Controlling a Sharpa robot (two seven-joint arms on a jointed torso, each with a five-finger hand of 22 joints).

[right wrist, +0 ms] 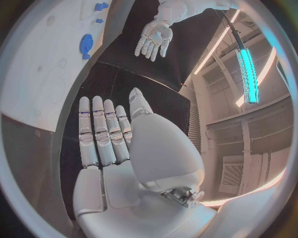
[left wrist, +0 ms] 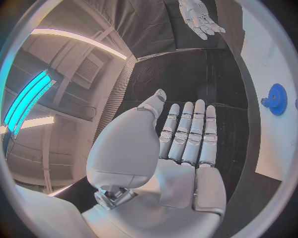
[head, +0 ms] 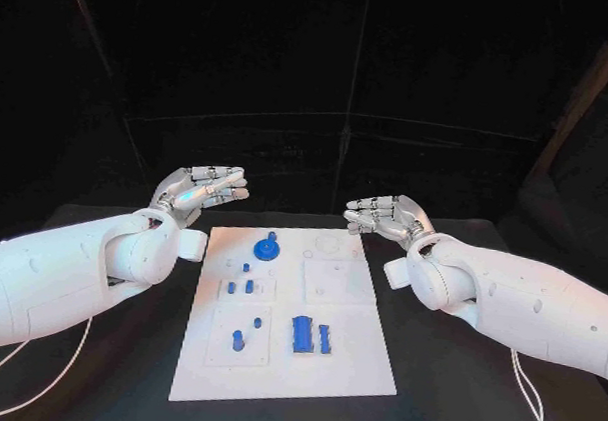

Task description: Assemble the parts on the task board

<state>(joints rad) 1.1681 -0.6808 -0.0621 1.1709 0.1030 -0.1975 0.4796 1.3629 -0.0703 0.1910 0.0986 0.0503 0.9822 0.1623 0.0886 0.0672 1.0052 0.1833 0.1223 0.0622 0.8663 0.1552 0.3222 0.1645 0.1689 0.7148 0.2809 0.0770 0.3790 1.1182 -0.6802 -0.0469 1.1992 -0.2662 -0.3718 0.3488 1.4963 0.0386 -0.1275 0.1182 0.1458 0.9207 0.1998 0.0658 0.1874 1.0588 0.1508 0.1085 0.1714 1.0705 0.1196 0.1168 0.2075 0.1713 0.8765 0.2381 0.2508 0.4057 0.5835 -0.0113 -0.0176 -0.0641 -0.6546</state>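
On the black surface (head: 86,370), between the two arms, lies the white task board (head: 331,374), its long side running away from the robot. Several blue parts sit on it: a gear-like disc (head: 267,249) near the far end, two small pegs (head: 240,287) in the left middle panel, two pegs in the near left panel, and a taller block (head: 301,332) with a slimmer piece (head: 325,338) just beside it near the board's centre. Whether each part is seated in its recess or merely resting on the plate cannot be told. Pale circular recesses at the far right of the board appear vacant.

Left hand (head: 202,189) is raised beyond the board's far left corner, thumb side up, fingers straight and side by side, holding nothing; the left wrist view confirms a flat, bare palm (left wrist: 186,148). Right hand (head: 385,216) mirrors it past the far right corner, likewise wide and carrying nothing (right wrist: 106,139). Neither touches the board or any part.

Judgement: this parked, symmetrical pose fits either a pause ahead of picking a part or a rest after parts were placed; the scene does not settle which. Any further grasp would call for a fine pinch on small pieces.
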